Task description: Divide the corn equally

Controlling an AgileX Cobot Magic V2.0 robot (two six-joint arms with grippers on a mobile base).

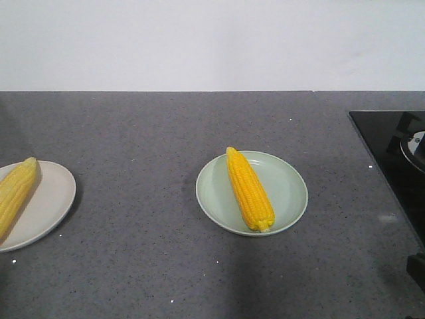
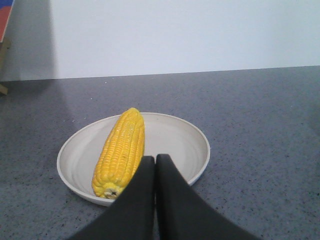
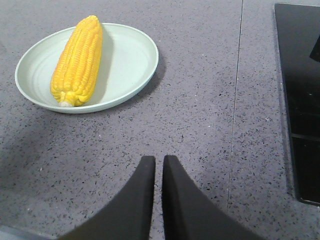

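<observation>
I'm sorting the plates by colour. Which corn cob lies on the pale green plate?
The deeper yellow cob in the middle of the counter; its plate is pale green. The paler cob at the left edge lies on a beige plate.

The left pincer (image 2: 155,162) is held closed and empty; the right pincer (image 3: 158,162) is likewise closed, nothing gripped.

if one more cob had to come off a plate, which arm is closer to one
Left, probably. The left pincer sits shut in front of the beige plate, still short of it and its corn. The right pincer is shut over bare counter, short of the green plate.
</observation>
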